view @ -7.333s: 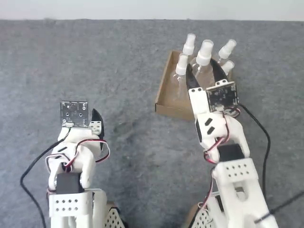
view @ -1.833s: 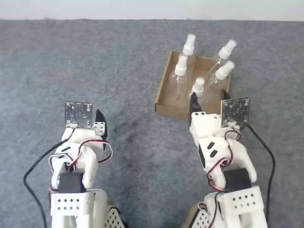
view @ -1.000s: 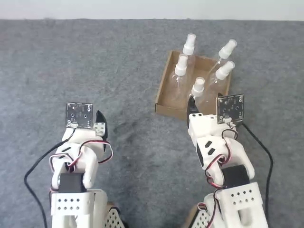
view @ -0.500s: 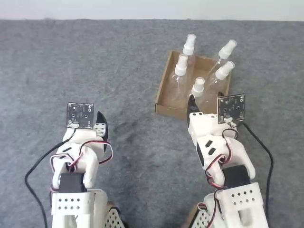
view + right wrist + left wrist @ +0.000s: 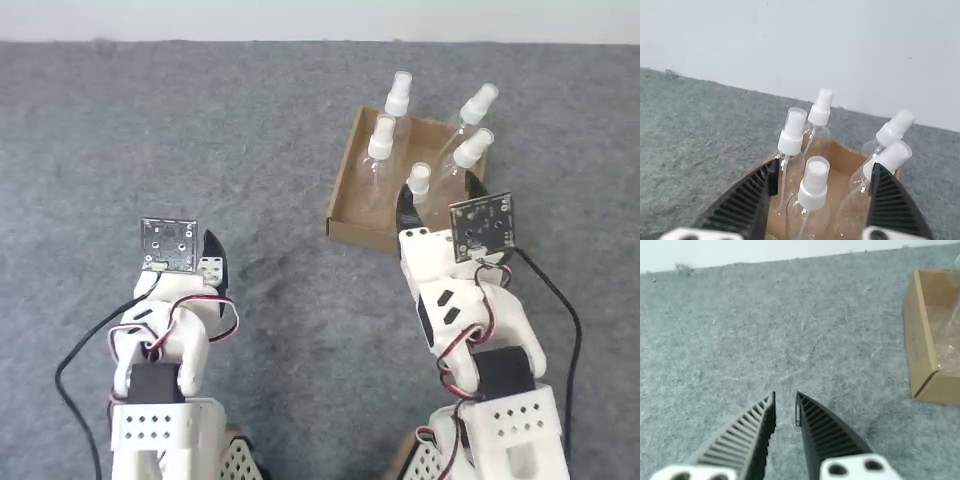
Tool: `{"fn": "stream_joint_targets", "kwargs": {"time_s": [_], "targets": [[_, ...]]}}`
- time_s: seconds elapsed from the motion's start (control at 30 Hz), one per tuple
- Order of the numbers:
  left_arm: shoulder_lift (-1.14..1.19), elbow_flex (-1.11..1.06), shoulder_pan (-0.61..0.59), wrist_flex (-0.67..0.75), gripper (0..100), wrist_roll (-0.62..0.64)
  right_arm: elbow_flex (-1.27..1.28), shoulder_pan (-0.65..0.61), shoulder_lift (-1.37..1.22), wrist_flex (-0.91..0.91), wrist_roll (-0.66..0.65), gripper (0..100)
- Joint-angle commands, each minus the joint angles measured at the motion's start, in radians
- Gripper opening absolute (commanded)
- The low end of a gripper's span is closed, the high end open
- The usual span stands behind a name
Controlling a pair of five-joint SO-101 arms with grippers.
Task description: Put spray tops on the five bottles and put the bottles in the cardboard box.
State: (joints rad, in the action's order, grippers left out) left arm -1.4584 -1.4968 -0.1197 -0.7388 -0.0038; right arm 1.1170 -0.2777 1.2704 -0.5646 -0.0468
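Looks like a robotics lab: white plastic arms [image 5: 160, 335] with bare wiring stand on a grey felt-covered tabletop [image 5: 230, 130], plain white wall [image 5: 790, 40] behind it.

Desk [image 5: 250, 130]: grey felt-like cloth, matt, fuzzy and rough.
Cardboard box [image 5: 345, 175]: brown paperboard, matt, raw cut edges.
Bottles [image 5: 812, 222]: clear plastic, glossy, smooth.
Spray tops [image 5: 815, 182]: white plastic, smooth, faint sheen.
Left pincer [image 5: 785, 402]: black plastic, matt, ribbed inner faces; white plastic base.
Right pincer [image 5: 824, 171]: same black ribbed plastic, matt.
Wall [image 5: 790, 40]: white, smooth, matt.
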Motion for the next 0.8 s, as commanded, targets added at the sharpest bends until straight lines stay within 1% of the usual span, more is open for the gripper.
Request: {"fn": "stream_joint_targets", "kwargs": {"time_s": [0.0, 0.07, 0.23, 0.33, 0.5, 0.63, 0.77], "targets": [[-0.017, 0.007, 0.002, 0.032, 6, -0.003, -0.132, 0.001, -0.035, -0.068, -0.02, 23.5], [-0.017, 0.007, 0.002, 0.032, 6, -0.003, -0.193, 0.005, -0.091, -0.108, -0.02, 23.5], [-0.017, 0.007, 0.002, 0.031, 6, -0.003, -0.385, 0.064, -0.318, -0.199, -0.02, 23.5], [-0.017, 0.007, 0.002, 0.031, 6, -0.003, -0.442, 0.056, -0.455, -0.239, -0.02, 23.6], [-0.017, 0.007, 0.002, 0.031, 6, -0.003, -0.445, 0.001, -0.608, -0.24, -0.02, 23.7], [-0.017, 0.007, 0.002, 0.031, 6, -0.003, -0.446, -0.025, -0.667, -0.236, -0.02, 23.8], [-0.017, 0.007, 0.002, 0.031, 6, -0.005, -0.443, -0.018, -0.708, -0.165, -0.02, 23.8]]}}
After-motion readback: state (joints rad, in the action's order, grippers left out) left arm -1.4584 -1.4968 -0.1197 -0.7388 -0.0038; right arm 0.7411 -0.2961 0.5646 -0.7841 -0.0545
